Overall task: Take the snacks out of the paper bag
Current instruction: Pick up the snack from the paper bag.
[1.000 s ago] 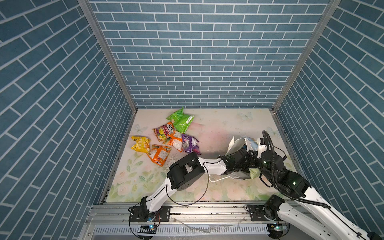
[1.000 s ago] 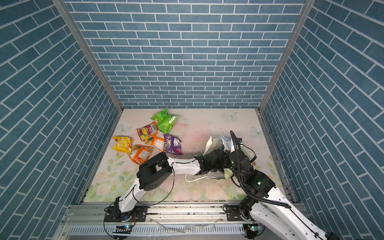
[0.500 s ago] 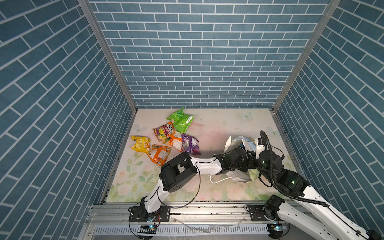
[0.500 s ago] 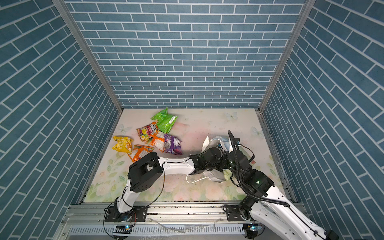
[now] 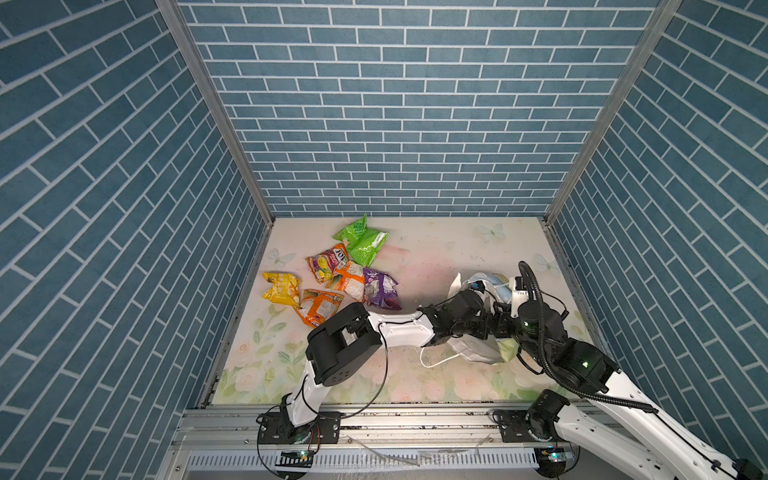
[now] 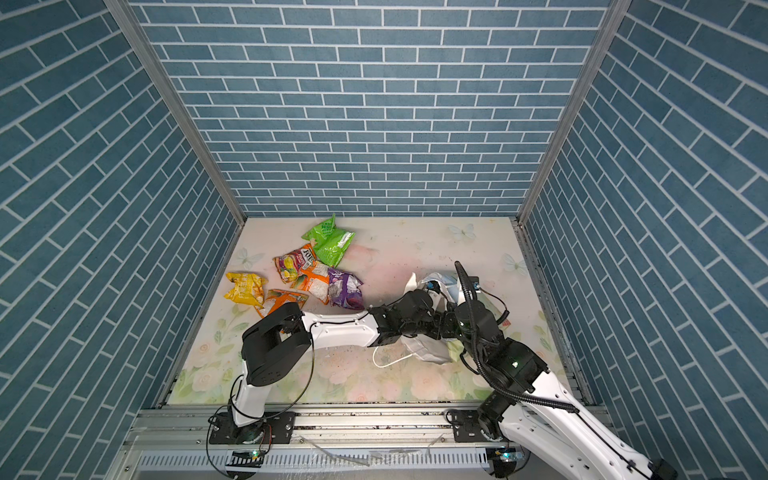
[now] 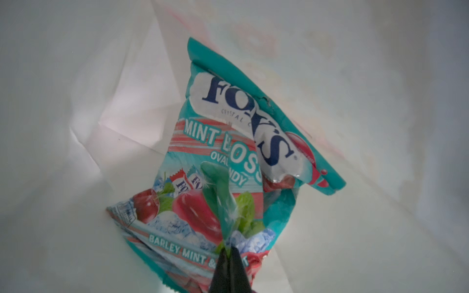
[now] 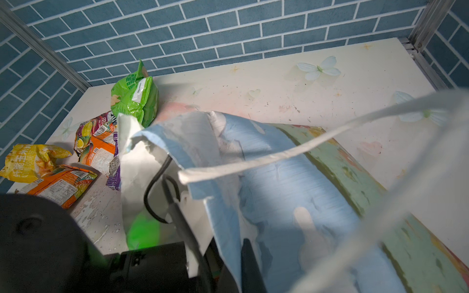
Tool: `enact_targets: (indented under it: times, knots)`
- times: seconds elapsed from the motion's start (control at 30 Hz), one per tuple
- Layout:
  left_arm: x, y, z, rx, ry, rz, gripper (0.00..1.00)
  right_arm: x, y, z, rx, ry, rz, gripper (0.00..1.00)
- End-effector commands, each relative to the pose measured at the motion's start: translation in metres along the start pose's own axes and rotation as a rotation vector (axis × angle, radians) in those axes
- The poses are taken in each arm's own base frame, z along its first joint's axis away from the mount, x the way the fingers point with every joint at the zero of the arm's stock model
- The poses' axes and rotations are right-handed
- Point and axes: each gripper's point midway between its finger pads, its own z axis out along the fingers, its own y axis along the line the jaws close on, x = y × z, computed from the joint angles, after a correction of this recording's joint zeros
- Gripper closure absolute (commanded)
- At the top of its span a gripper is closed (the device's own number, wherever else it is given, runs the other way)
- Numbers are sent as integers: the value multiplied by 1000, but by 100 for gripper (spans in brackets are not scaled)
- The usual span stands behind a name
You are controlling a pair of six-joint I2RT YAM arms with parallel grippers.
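The paper bag point(image 5: 478, 353) point(image 6: 430, 352) lies on its side at the right of the table. My left arm reaches into its mouth, so both top views hide that gripper. In the left wrist view, between the bag's white inner walls point(image 7: 76, 76), my left gripper point(image 7: 229, 250) is shut on a fold of a teal mint-candy snack packet point(image 7: 228, 152). In the right wrist view my right gripper point(image 8: 239, 263) is shut on the bag's blue-printed wall point(image 8: 291, 182). Several snacks lie on the table at the left: green point(image 5: 361, 241), orange-red point(image 5: 328, 262), purple point(image 5: 380, 291), yellow point(image 5: 282, 286).
Two orange-and-white packets point(image 5: 349, 282) point(image 5: 320, 305) lie among the pile. A white cord handle point(image 5: 434, 362) trails from the bag towards the front; another crosses the right wrist view point(image 8: 279, 154). Blue brick walls close in the table on three sides.
My left arm's elbow has swung to the left and its wrist has drawn slightly left at the bag's mouth. Both grippers have stayed shut.
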Motion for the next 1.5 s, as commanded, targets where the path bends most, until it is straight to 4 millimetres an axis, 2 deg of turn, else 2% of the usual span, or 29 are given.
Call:
enact_targets:
  times: [0.0, 0.53, 0.83, 0.97, 1.2, 1.47]
  knots:
    - [-26, -5, -16, 11, -77, 13, 100, 5, -1, -2, -3, 19, -13, 100]
    - [-40, -1, -36, 16, -118, 2, 100, -1, -3, -3, 17, 6, -13, 100]
    - [-41, -1, -45, 19, -123, 0, 100, -4, -5, -4, 37, 3, -15, 100]
    - [-41, -1, -52, 20, -130, 0, 100, -3, -12, -5, 77, 15, -23, 100]
    - [-42, -6, -65, 28, -134, 5, 100, -4, -13, -5, 96, 26, -30, 100]
    - [-52, -6, -86, 32, -168, 9, 100, -4, -16, -2, 127, 42, -40, 100]
